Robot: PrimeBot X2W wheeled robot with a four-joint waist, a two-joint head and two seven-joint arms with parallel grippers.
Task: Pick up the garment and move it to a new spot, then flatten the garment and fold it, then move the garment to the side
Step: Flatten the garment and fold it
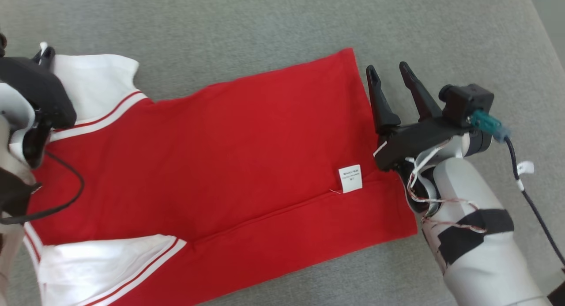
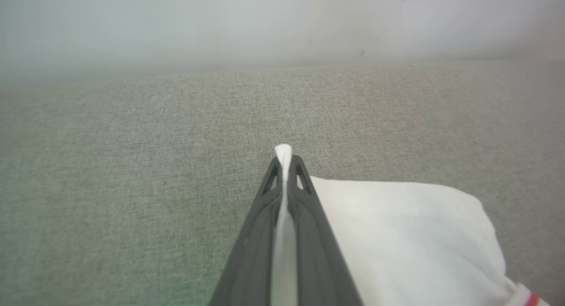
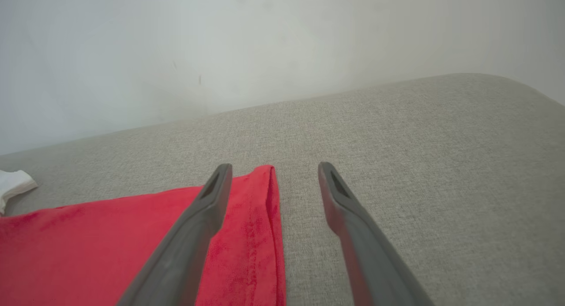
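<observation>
Garment [image 1: 229,156] is lying spread across a grey upholstered surface [image 1: 265,19]. It is a red shirt running from its sleeves at the left to its hem at the right, with one long crease running along its near side. Two white sleeves are showing, each trimmed with red stripes: one at the far left [image 1: 99,83] and one at the near left [image 1: 106,262]. One white care label [image 1: 350,179] is sticking out at the crease, close to the hem. The left gripper [image 2: 284,164] is sitting at the far-left sleeve with its two fingers pressed together. It is pinching a thin fold of that sleeve's white cloth, which is poking out past the fingertips. The right gripper [image 1: 388,69] is hovering at the far right corner of the hem, its jaws spread wide and holding nothing. In the right wrist view one finger is lying over the red cloth and the other over bare grey fabric, with the hem edge running between them; whether either is touching down I cannot tell. Two black cables are trailing by the arms: one [image 1: 82,187] is looping over the red cloth beside the left wrist, and the other [image 1: 536,213] is hanging from a teal plug [image 1: 485,122] on the right wrist. One band of black tape [image 1: 476,233] is wrapping the pale right forearm. A pale wall [image 3: 220,54] is rising behind the surface.
</observation>
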